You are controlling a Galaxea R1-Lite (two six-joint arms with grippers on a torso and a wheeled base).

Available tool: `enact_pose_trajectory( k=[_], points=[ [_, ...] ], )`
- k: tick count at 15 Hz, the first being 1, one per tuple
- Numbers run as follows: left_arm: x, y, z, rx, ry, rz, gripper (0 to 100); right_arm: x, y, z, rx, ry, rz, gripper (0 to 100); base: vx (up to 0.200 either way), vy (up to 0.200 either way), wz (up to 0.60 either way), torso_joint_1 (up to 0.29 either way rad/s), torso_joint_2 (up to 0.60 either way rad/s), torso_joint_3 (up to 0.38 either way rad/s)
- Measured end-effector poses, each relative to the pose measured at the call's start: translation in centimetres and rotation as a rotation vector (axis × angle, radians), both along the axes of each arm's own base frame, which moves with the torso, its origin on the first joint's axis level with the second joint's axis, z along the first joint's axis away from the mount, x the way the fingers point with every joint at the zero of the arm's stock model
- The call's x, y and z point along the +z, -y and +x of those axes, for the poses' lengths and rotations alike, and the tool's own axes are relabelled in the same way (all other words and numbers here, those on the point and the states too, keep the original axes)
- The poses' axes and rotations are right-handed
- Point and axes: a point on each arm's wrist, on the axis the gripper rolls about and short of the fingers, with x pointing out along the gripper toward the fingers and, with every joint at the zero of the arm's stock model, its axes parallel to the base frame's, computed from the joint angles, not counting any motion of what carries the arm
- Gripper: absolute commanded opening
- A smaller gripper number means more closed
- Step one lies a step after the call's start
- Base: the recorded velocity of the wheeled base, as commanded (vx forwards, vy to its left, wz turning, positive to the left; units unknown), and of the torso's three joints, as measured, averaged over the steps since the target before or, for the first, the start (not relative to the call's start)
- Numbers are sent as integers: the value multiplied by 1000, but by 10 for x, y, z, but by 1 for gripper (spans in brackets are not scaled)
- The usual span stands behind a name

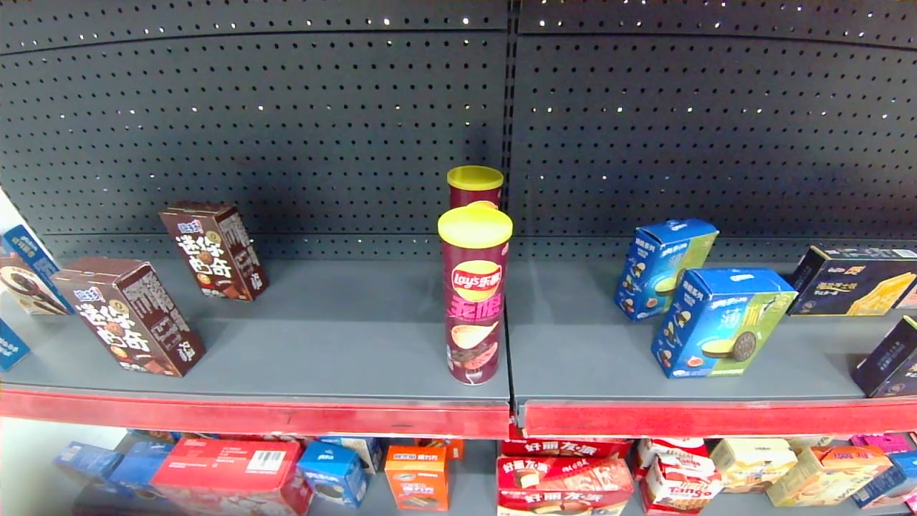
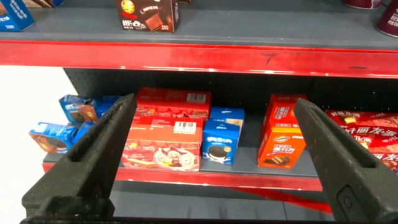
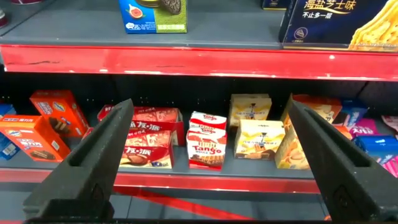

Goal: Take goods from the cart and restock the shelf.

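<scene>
A grey shelf with a red front lip holds goods. Two maroon chip cans with yellow lids stand at the middle, one in front of the other. Two brown cookie boxes stand to the left, two blue-green boxes to the right. My left gripper is open and empty, facing the lower shelf below a brown box. My right gripper is open and empty too, below a blue-green box.
Dark boxes lie at the shelf's far right, blue boxes at its far left. The lower shelf is crowded: red boxes, an orange box, a red-white box, yellow boxes. A perforated back panel rises behind.
</scene>
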Motion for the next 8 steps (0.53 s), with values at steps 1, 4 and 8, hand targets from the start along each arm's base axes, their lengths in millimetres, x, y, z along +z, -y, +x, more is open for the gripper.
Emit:
enact_pose_trajectory(
  k=[1,4,8],
  points=[
    [0,0,0,0,0,0,100,0,0,0,0,0,0,100,0,0,0,0,0,0],
    [0,0,0,0,0,0,100,0,0,0,0,0,-1,100,0,0,0,0,0,0],
    [0,0,0,0,0,0,100,0,0,0,0,0,-1,100,0,0,0,0,0,0]
  ],
)
